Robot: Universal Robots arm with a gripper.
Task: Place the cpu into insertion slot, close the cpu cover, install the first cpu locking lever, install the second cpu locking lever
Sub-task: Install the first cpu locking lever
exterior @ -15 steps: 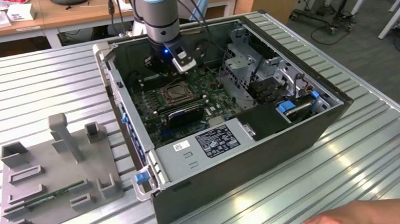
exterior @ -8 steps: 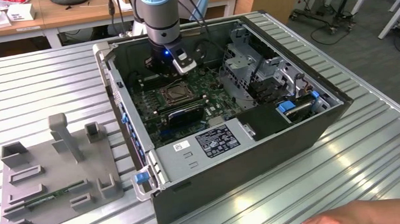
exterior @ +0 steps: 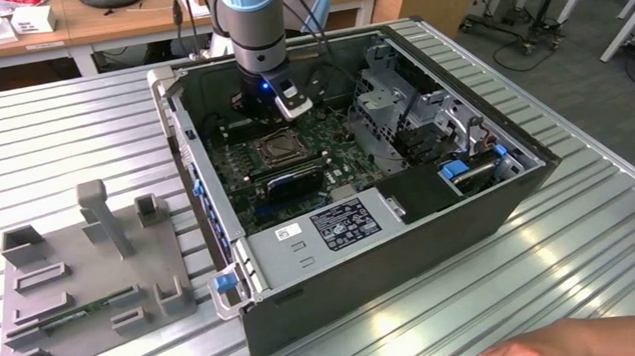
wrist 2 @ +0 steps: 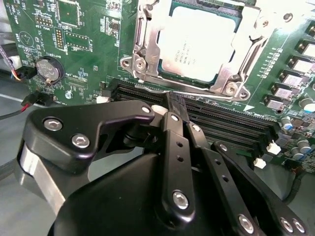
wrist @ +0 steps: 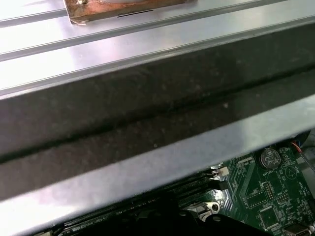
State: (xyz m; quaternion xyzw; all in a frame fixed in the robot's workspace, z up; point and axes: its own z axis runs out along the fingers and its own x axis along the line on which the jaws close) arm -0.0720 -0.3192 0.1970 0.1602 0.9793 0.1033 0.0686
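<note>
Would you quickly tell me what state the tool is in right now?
Tool: shut, holding nothing, with its tips beside the closed cpu cover.

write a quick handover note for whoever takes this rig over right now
The gripper is shut and holds nothing. It hangs low over the long black memory slots, next to the cpu.
The cpu sits in the insertion slot inside the open computer case.
The cpu cover is down and frames the chip.
Done: cpu placed, cover closed.
Left: the two locking levers. These views do not settle whether either is latched.
A person's hand is at the bottom edge of the exterior view.
</note>
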